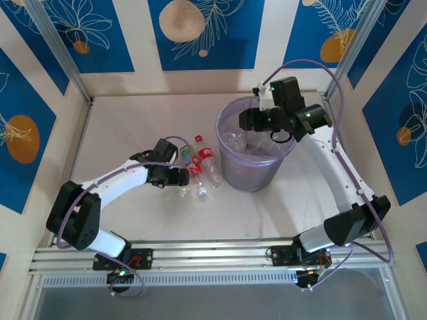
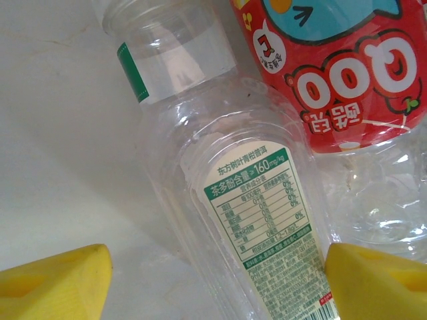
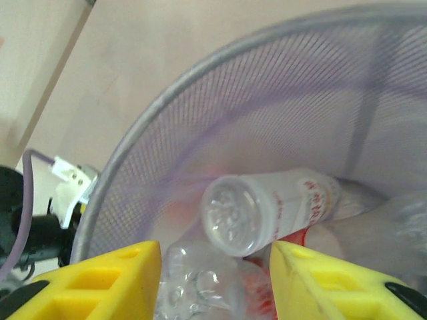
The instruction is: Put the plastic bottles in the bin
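Translucent pale-purple plastic: the bin [image 1: 247,175], round and tapered, stands right of centre on the pale table [image 1: 133,127]. Bare table lies behind it and across the left part, up to the upright side walls. A metal rail [image 1: 213,257] runs along the near edge. The gap between the bin and the bottles on the table is narrow.

Clear plastic, on the table: three bottles lie side by side just left of the bin.
- Green-label bottle [image 2: 253,220]: leftmost of the three.
- Red-label bottle [image 2: 333,73]: touching the green-label bottle on the side towards the bin.
- Second red-label bottle [image 1: 212,163]: nearest the bin, apart from its wall.

Left gripper [image 2: 217,287]: the yellow fingers [image 2: 60,280] are spread, one on each side of the green-label bottle's lower body. One finger sits at the bottle's edge. The other stands off, with table showing between it and the bottle. Nothing is clamped.

Right gripper [image 3: 213,280]: it hangs over the bin's mouth, pointing down. The fingers are apart and grip nothing. Beyond the tips a clear bottle with red print [image 3: 267,207] lies on its side inside the bin, base towards the camera. It rests on other crumpled clear bottles [image 3: 193,280]. The bin's mesh-patterned wall curves round close behind.
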Available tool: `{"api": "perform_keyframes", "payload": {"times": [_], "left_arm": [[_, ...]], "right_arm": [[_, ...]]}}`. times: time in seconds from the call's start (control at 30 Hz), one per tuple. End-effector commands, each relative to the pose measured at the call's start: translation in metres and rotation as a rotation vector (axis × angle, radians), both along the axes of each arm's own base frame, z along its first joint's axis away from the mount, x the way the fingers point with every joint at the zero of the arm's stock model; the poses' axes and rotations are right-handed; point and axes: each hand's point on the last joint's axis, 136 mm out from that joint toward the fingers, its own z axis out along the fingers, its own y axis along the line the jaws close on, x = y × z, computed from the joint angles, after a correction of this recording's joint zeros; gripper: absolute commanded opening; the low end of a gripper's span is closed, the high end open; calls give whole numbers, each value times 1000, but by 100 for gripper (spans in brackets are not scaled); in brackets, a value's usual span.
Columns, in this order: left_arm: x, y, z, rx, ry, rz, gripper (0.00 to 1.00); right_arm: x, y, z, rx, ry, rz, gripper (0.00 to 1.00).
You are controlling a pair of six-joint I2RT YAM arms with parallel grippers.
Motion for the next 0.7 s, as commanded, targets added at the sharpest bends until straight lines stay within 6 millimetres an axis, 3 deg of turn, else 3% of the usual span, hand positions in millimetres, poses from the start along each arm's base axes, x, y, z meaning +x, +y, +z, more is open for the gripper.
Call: {"api": "perform_keyframes", "payload": {"times": [0.0, 0.23, 0.33, 0.43, 0.67], "left_arm": [[-8, 13, -6, 76, 21, 10, 81], [-9, 13, -11, 77, 31, 12, 79], [-9, 9, -12, 47, 40, 28, 86], [-7, 2, -12, 7, 35, 40, 86], [-8, 7, -16, 46, 49, 37, 77]], "right_arm": [[-8, 6, -33, 3, 108, 19, 44], [-10, 5, -76, -13, 198, 2, 43], [-9, 5, -81, -21, 204, -1, 43], [-5, 4, -69, -12, 174, 0, 43], [6, -9, -19, 32, 54, -28, 48]]}}
